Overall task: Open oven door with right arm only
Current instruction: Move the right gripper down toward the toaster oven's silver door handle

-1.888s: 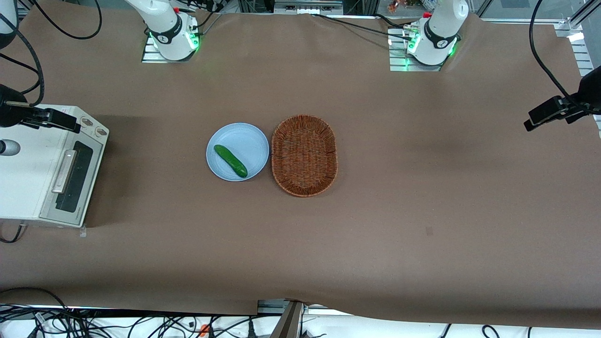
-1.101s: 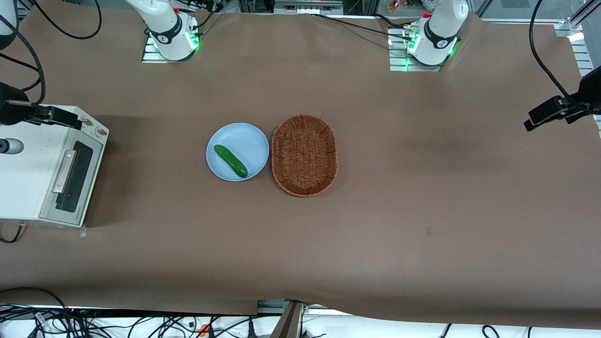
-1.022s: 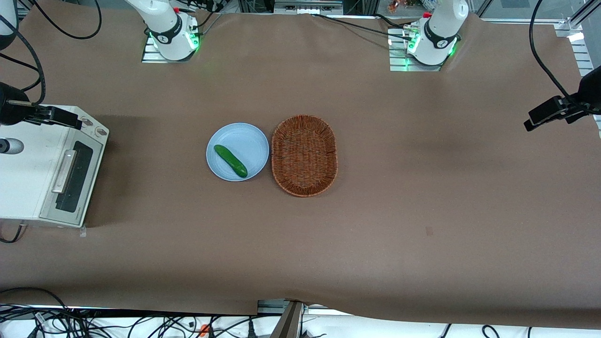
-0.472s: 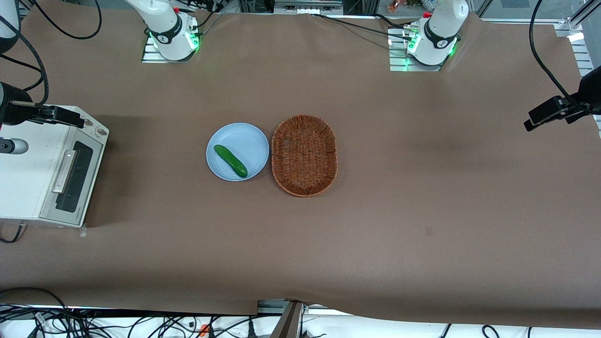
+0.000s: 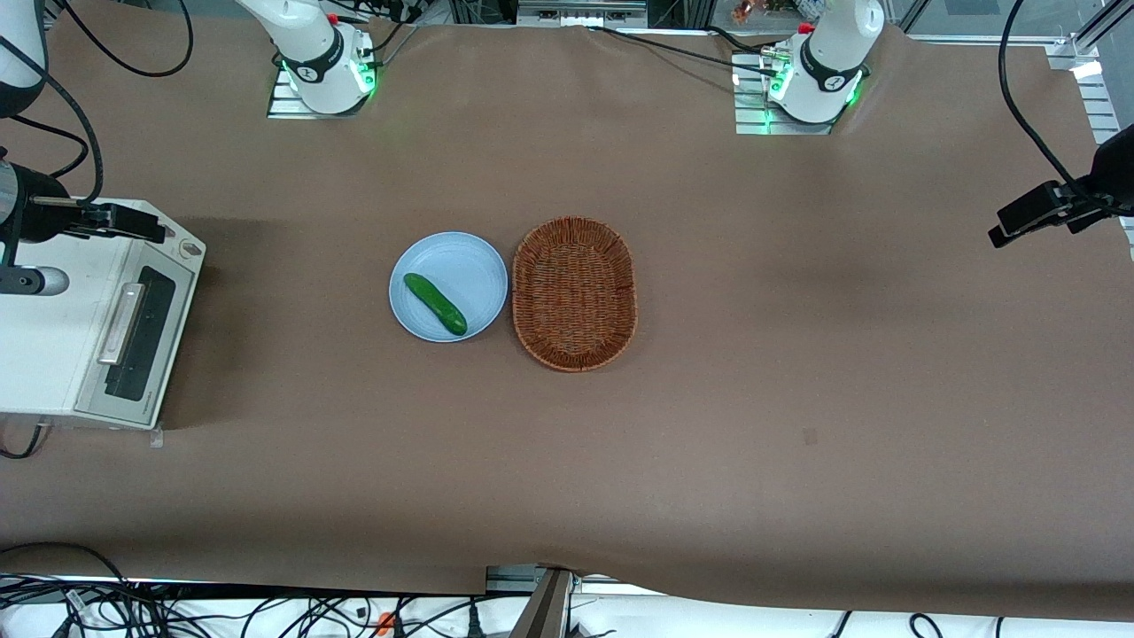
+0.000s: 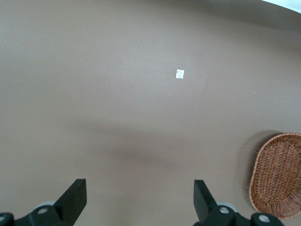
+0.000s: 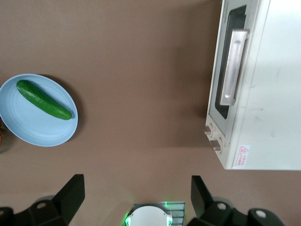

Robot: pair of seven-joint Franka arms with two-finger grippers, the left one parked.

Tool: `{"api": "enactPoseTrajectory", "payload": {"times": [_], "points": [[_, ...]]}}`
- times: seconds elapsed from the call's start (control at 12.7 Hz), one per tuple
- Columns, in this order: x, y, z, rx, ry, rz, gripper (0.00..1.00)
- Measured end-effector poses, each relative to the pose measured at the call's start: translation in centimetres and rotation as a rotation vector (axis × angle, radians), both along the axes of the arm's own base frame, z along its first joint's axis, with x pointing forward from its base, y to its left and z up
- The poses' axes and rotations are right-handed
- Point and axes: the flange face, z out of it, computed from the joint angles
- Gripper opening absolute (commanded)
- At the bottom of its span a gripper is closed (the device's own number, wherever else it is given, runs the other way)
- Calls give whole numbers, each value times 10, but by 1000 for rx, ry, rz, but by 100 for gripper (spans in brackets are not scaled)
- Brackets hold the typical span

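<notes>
**One shut door, and a claw drifting above it**

One small change matters. Over the last two seconds the wrist of the large white jointed right arm has swung a little, and its small black claw has crept out over the knob corner of the cream-white toaster oven. It hovers there without touching anything.

In the wrist view the claw is spread wide and holds nothing.

The silver-framed oven door with its dark glass window is still closed. It faces three o'clock across the brown desk, and its silver bar handle is untouched. From the round pale-blue plate carrying the green cucumber, the oven stands at nine o'clock. The oval brown wicker basket sits just beside the plate at three o'clock.

We judge the reach only just begun. The wrist view shows the oven door and bar handle well apart from the fingers. The claw must come down toward six o'clock along the door front before it can close on the bar.
</notes>
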Motion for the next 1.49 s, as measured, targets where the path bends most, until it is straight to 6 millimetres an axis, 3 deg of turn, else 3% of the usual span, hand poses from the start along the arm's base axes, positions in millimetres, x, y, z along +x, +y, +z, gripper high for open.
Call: {"api": "enactPoseTrajectory", "payload": {"times": [0.47,0.55,0.79,1.02,1.18,1.34,1.49], "points": [[5,2,-36,0,87,3,99],[7,3,-43,0,97,4,90],[12,6,-63,0,132,8,44],[18,8,-93,-5,181,22,14],[21,19,-114,-62,206,76,0],[22,40,-136,-118,211,148,0],[22,42,-154,-139,210,229,0]]}}
